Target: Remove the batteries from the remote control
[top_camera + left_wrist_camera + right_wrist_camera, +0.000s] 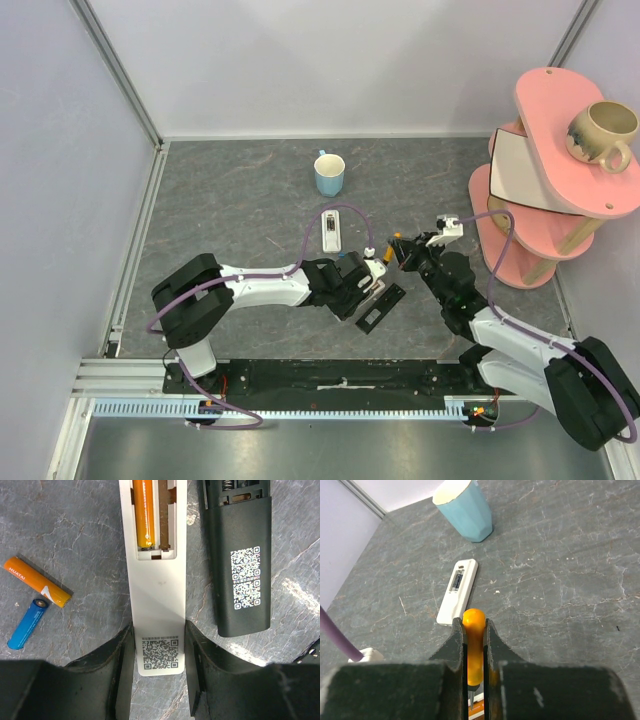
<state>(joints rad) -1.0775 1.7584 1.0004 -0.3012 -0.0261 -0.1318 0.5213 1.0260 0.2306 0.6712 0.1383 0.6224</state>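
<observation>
My left gripper (159, 630) is shut on the lower end of a white remote (155, 590) lying back-up on the table. Its open compartment holds one orange battery (145, 515); the slot beside it is empty. A loose orange battery (37, 581) and a blue battery (27, 623) lie on the table to the left. A black remote (242, 570) with its compartment open lies to the right. My right gripper (475, 630) is shut on a small orange-handled tool (474, 620), thin metal tip pointing down, just above the held remote.
A second white remote (331, 230) lies back-up farther back, with a blue cup (329, 174) behind it. A pink shelf stand (545, 100) with a beige mug (603, 132) on top stands at the right. Both grippers (385, 265) meet mid-table.
</observation>
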